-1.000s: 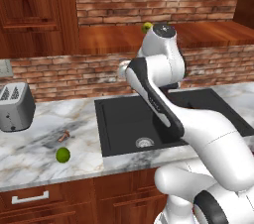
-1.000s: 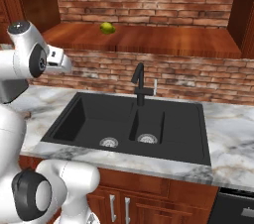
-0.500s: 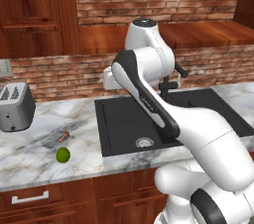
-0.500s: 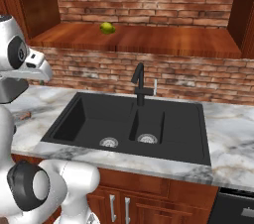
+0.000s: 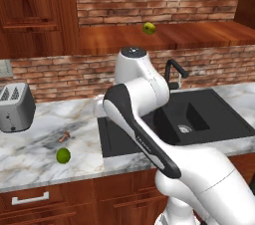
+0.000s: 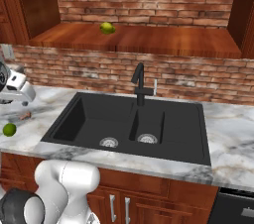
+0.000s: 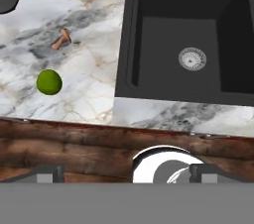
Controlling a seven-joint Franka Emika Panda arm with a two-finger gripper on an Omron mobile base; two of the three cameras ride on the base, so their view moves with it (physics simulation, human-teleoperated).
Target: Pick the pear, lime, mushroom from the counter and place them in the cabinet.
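Observation:
The yellow-green pear (image 5: 149,28) (image 6: 107,28) rests on the cabinet's (image 5: 199,35) (image 6: 173,39) wooden floor. Down on the marble counter (image 5: 30,154) (image 7: 89,69), left of the sink, lies the bright green lime (image 5: 63,155) (image 6: 9,129) (image 7: 49,82). Just behind it is the tiny brownish mushroom (image 5: 63,137) (image 6: 25,116) (image 7: 60,39). My gripper (image 7: 127,172) hangs open and empty above the counter's front edge, between the lime and the sink, well clear of both. Its fingertips (image 7: 47,171) stand wide apart. In the right base view my white hand (image 6: 16,88) sits at the left edge.
A black double sink (image 5: 199,119) (image 6: 134,124) (image 7: 191,39) with a dark faucet (image 5: 172,69) (image 6: 140,84) fills the counter's middle. A silver toaster (image 5: 15,107) stands at the far left. Drawers with silver handles (image 5: 30,199) run below, and a tall wooden door (image 5: 35,10) is upper left.
My arm has swung left and down from in front of the cabinet to above the counter left of the sink. The gripper has stayed open. The pear, lime and mushroom have not moved.

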